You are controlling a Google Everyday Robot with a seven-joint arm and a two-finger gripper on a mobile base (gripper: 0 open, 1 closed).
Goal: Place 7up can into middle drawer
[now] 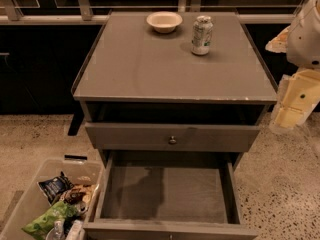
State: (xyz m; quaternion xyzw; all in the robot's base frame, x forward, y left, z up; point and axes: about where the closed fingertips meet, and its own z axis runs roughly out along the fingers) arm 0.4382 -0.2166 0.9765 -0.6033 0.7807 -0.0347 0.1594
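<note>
The 7up can (202, 35) stands upright on the back right of the grey cabinet top (150, 69), whitish-silver with green markings. The middle drawer (165, 191) is pulled far out below, its bare flat floor showing. My gripper (292, 106) hangs at the right edge of the view, beside the cabinet's front right corner. It is below and to the right of the can and well apart from it. It holds nothing that I can see.
A cream shallow bowl (164, 21) sits on the cabinet top left of the can. A drawer front with a small round knob (172, 140) sits above the open drawer. A clear bin of snack bags (50, 204) stands on the floor at lower left.
</note>
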